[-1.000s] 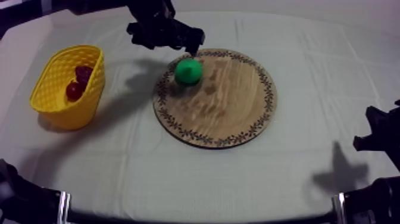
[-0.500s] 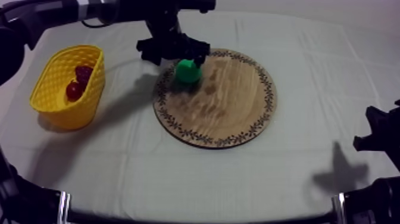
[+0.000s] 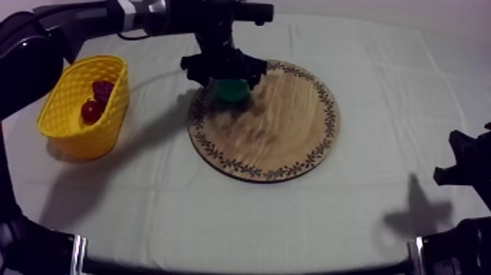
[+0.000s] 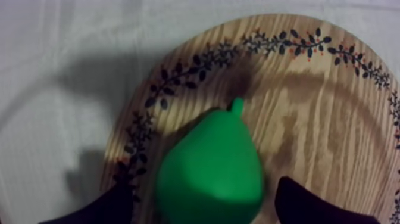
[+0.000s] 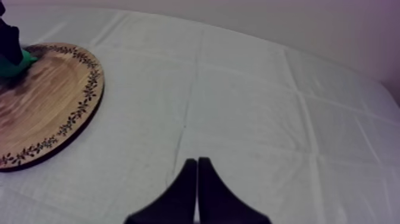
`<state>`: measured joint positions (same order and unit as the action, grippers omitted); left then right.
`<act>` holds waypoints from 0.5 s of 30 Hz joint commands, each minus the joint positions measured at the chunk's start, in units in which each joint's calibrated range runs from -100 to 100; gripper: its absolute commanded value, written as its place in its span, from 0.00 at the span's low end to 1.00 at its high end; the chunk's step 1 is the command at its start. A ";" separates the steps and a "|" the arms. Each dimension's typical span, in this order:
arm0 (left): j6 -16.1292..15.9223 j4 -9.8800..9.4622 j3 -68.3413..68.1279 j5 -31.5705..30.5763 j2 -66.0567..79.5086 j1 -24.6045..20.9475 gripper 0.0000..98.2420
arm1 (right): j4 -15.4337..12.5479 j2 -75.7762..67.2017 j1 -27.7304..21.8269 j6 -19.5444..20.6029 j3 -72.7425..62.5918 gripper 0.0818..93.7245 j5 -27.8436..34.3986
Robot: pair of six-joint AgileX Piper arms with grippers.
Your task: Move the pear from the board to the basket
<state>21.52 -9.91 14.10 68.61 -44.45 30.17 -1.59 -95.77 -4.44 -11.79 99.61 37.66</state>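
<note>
On wooden board, near rim on side toward yellow basket, pear lies. Our left gripper hangs over it, fingers apart, one each side of fat end (touching or not, we cannot tell). Pear round and smooth: squeeze off middle and it may pop out, roll off board. Basket well apart; carry too low and pear could bump its wall. Our right gripper, fingers together, over bare cloth.

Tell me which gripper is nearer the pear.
Left. The left gripper hangs open around the pear on the wooden board; the right gripper sits shut over the cloth, off the board.
</note>
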 commanded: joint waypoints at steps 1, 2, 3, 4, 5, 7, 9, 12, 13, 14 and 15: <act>-0.06 0.15 0.66 0.06 -0.73 0.08 0.88 | 0.00 0.01 -0.01 0.00 0.05 0.00 0.00; -0.07 0.20 0.95 0.06 -1.07 0.14 0.88 | 0.00 0.01 -0.01 0.00 0.05 0.00 0.00; -0.08 0.23 1.25 0.06 -1.38 0.18 0.87 | 0.00 0.01 -0.01 0.00 0.05 0.00 0.00; -0.14 0.27 1.50 0.07 -1.68 0.20 0.87 | 0.00 0.01 -0.01 0.00 0.05 0.00 0.00; -0.17 0.30 1.78 0.07 -2.00 0.22 0.86 | 0.00 0.01 -0.01 0.00 0.05 0.00 0.00; -0.23 0.34 2.32 0.13 -2.60 0.24 0.85 | 0.00 0.01 -0.01 0.00 0.05 0.00 0.00; -0.08 0.31 2.87 0.21 -3.23 0.28 0.84 | 0.00 0.01 -0.01 0.00 0.05 0.00 0.00; -0.04 0.29 3.38 0.33 -4.07 0.34 0.82 | 0.00 0.01 -0.01 0.00 0.05 0.00 0.00; 0.04 0.22 3.49 0.35 -4.34 0.36 0.82 | 0.00 0.01 -0.01 0.00 0.05 0.00 0.00; 0.12 0.16 3.60 0.36 -4.60 0.37 0.81 | 0.00 0.01 -0.01 0.00 0.05 0.00 0.00; 0.21 0.09 3.72 0.37 -4.82 0.38 0.80 | 0.00 0.01 -0.01 0.00 0.05 0.00 0.00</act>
<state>21.67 -9.71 17.72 68.96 -49.10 30.54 -1.59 -95.77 -4.44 -11.79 99.61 37.66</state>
